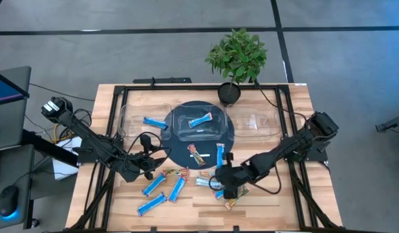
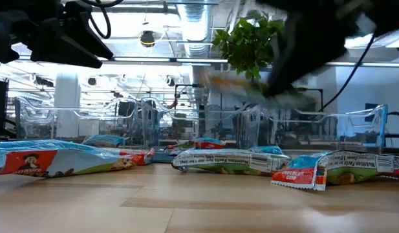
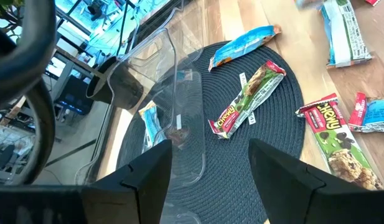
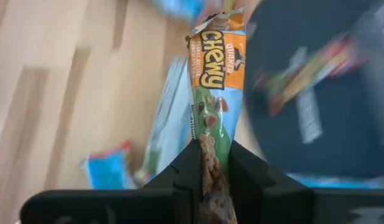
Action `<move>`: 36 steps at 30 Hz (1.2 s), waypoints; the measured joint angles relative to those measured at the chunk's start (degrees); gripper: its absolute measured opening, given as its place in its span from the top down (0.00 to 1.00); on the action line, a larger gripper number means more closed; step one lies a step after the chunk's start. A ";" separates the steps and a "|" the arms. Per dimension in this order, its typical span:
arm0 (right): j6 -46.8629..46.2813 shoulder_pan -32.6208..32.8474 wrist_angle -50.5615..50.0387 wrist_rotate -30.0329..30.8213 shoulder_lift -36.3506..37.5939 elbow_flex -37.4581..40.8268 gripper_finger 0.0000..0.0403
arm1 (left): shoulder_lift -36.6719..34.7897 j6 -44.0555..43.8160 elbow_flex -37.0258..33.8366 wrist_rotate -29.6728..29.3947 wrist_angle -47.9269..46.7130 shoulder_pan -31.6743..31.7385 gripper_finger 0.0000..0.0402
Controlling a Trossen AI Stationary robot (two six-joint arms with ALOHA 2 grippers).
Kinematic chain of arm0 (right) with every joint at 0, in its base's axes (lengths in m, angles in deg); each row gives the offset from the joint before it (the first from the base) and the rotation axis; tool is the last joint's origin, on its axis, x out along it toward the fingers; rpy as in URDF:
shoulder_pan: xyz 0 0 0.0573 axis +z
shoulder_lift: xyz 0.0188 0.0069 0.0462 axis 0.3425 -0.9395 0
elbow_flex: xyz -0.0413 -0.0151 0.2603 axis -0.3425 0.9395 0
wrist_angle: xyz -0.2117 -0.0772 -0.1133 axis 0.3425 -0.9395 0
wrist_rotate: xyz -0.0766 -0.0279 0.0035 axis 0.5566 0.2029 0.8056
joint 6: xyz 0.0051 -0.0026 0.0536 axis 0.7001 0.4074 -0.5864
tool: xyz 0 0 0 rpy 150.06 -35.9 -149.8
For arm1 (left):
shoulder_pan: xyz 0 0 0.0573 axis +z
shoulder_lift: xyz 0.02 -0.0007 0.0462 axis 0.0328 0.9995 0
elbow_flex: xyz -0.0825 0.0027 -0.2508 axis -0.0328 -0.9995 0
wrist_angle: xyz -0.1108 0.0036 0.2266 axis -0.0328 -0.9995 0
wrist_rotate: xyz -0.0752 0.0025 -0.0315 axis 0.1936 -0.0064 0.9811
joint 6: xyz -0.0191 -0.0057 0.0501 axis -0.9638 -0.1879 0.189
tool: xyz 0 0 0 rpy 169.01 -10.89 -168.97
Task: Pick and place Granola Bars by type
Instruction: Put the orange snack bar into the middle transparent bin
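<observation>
Pinching an orange-and-green granola bar (image 4: 215,81) by one end so it hangs clear of the loose granola bars (image 1: 161,189) along the counter's (image 1: 277,200) front edge, the right gripper (image 1: 226,186) is closed tight on it. The left gripper (image 1: 146,160) waits with fingers apart beside the clear trays (image 1: 141,113), holding nothing, presumably leaving room for sorting.

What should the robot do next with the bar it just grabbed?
Probably carry it up toward a clear bin at the back. The right pincer is shut on an orange-and-green Chewy bar, and the low view shows a blurred bar already off the table. Which bin fits this type is unclear.
</observation>
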 joint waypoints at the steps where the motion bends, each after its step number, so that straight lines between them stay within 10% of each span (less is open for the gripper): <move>1: 2.00 -0.04 0.09 2.46 0.45 -0.80 0.88 | 0.00 0.00 0.00 -0.04 -0.04 0.00 0.48; 7: 15.21 -3.59 0.12 14.68 1.09 -4.41 0.88 | 0.00 0.15 0.00 -0.14 -0.17 0.00 0.48; 18: 24.65 -20.27 1.06 15.74 1.09 -5.89 0.87 | 0.00 0.20 0.00 -0.26 -0.92 0.00 0.48; 28: 29.19 -33.71 3.31 -2.62 -0.74 -5.85 0.87 | 0.02 0.20 0.00 -0.27 -1.18 0.04 0.48; 36: 30.51 -34.92 4.68 -3.79 -1.62 -5.96 0.87 | 0.02 0.20 0.00 -0.26 -1.26 0.04 0.48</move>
